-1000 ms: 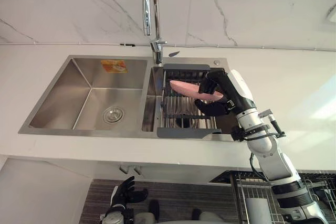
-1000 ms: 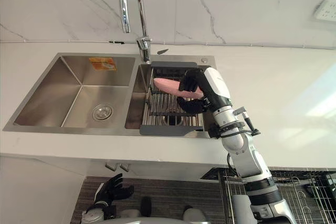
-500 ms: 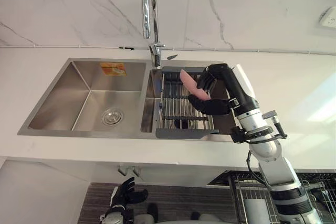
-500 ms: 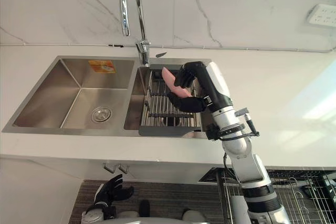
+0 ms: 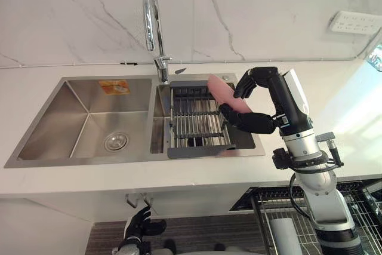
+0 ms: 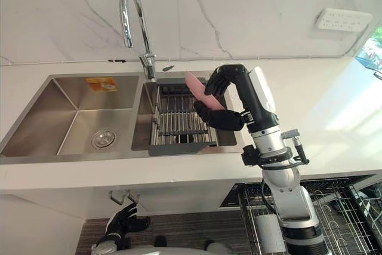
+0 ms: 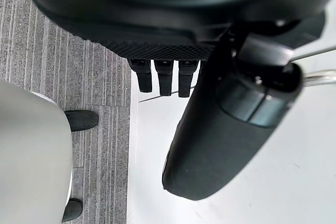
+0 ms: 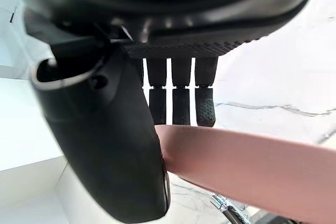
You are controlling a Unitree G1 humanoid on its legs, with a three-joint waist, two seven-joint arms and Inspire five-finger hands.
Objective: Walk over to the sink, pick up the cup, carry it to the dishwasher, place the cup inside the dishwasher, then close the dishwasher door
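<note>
A pink cup (image 5: 222, 92) is held tilted in the air above the right end of the sink's drain rack (image 5: 196, 121), clear of its bars. My right hand (image 5: 251, 122) is shut on it, fingers over its top and thumb beneath. The right wrist view shows the cup (image 8: 252, 165) pinched between the fingers (image 8: 181, 103) and the thumb. Low down by the floor, under the counter edge, my left hand (image 5: 141, 225) hangs idle with relaxed fingers and holds nothing (image 7: 220, 129).
The double steel sink (image 5: 77, 125) is set in a white counter, with a tall chrome faucet (image 5: 150, 10) behind the divider. A wire dishwasher rack (image 5: 358, 204) shows below the counter at lower right. A wall socket (image 5: 355, 22) sits on the marble backsplash.
My right hand has lifted the cup off the drain rack and carried it up and to the right, tipping it more upright. The camera has also swung right.
</note>
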